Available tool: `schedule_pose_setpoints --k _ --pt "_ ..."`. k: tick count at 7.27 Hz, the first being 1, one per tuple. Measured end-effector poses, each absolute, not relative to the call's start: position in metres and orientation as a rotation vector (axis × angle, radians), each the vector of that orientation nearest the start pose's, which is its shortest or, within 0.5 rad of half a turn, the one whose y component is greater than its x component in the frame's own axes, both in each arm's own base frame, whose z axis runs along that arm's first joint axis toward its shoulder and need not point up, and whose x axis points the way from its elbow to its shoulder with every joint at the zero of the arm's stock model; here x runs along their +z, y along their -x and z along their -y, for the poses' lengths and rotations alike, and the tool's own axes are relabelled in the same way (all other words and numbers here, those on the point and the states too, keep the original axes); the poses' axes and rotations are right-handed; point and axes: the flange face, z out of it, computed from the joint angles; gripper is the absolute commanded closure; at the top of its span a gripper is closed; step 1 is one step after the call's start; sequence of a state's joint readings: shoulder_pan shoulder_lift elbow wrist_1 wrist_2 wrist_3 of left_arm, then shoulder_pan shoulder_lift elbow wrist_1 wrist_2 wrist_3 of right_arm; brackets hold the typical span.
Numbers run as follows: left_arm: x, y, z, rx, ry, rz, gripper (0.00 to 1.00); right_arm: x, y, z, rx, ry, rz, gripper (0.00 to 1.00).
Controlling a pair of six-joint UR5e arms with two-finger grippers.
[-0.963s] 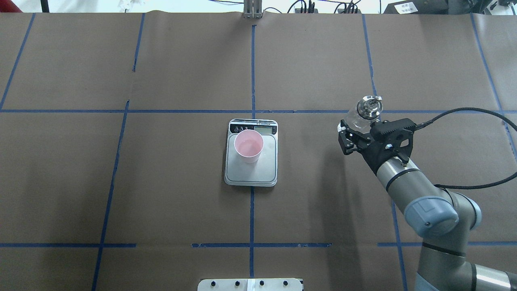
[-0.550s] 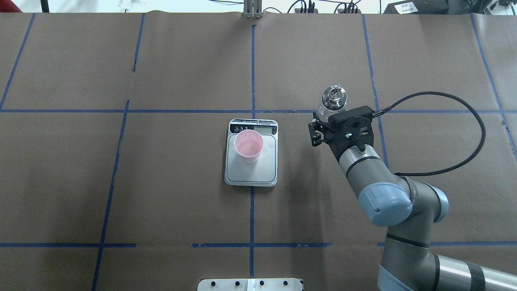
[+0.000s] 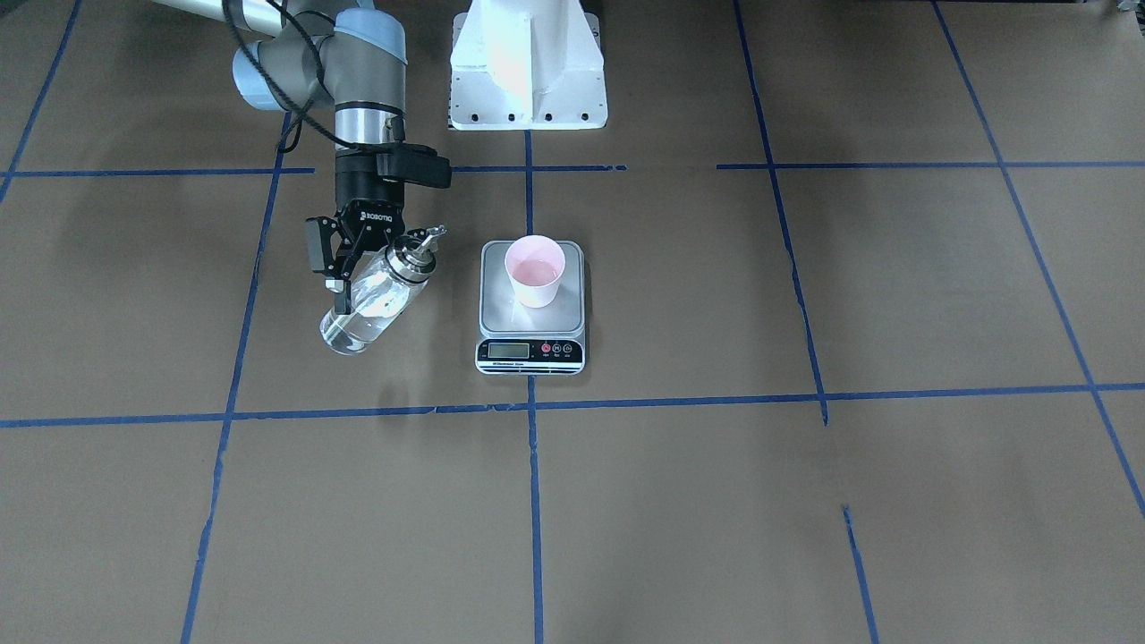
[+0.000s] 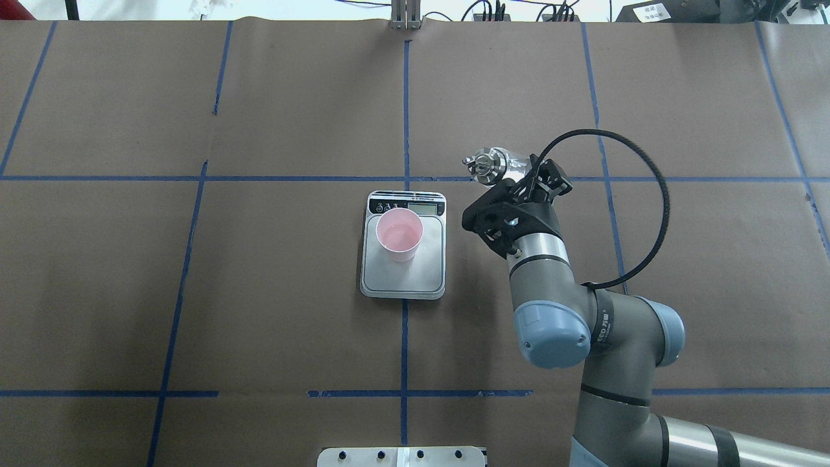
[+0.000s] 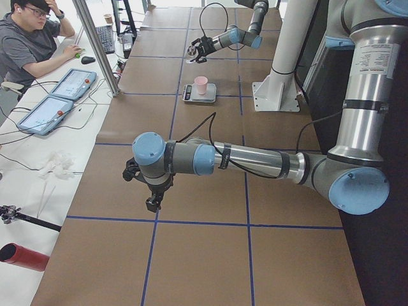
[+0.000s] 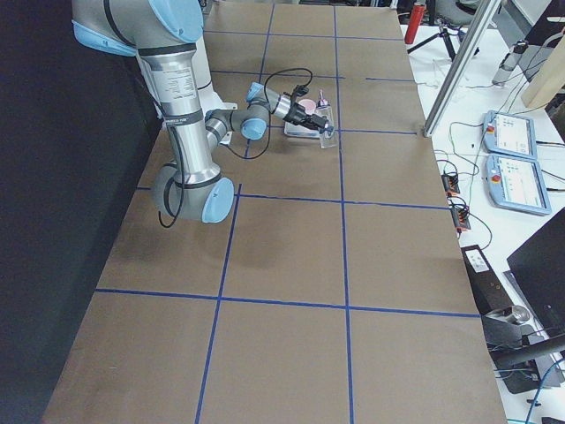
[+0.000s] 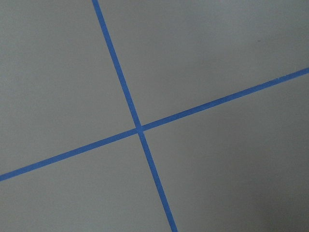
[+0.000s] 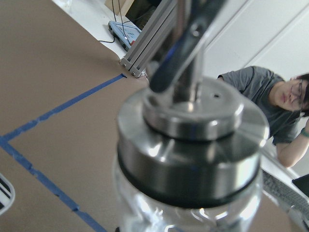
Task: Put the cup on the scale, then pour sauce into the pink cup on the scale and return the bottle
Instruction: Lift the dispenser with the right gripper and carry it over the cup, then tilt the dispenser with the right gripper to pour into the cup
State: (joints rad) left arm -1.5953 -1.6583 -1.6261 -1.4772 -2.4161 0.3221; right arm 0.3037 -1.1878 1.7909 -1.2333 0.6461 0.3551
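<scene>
Right gripper (image 3: 356, 268) is clamping the tilted bottle (image 3: 374, 300).
The bottle is hanging above the table (image 3: 805, 501) just beside the scale (image 3: 501, 315), spout pointing toward it, sauce (image 3: 344, 335) pooling at its low end. The cup (image 3: 534, 271) is sitting on the scale, near the table's middle. Whether the left gripper (image 5: 152, 203) is gaping or closed cannot be told.

The table (image 4: 292, 324) is covered in brown paper, and a grid is marked across it in blue tape (image 4: 406, 97). Alongside, a white bench (image 5: 19, 191) is strewn with cables; two tablets (image 5: 73, 83) are laid flat there, a person (image 5: 29, 44) is seated, and an aluminium post (image 5: 97, 44) is fixed at the edge.
</scene>
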Motion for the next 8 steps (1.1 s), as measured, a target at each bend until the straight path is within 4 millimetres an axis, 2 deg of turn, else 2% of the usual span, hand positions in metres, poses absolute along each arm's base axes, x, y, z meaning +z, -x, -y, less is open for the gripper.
schedule_pose_setpoints --k 2,4,6,8 --pt "0.591 0.072 0.527 0.300 -0.192 -0.828 0.00 0.268 0.525 0.372 -0.498 -1.204 -0.183 1.00" --pt "0.592 0.072 0.527 0.300 -0.191 -0.828 0.00 0.256 0.540 0.362 -0.594 -1.188 -0.346 1.00" --pt "0.592 0.072 0.526 0.300 -0.190 -0.828 0.00 0.259 0.548 0.356 -0.677 -1.196 -0.481 1.00" --pt "0.594 0.072 0.525 0.299 -0.188 -0.829 0.00 0.275 0.559 0.359 -0.727 -1.192 -0.603 1.00"
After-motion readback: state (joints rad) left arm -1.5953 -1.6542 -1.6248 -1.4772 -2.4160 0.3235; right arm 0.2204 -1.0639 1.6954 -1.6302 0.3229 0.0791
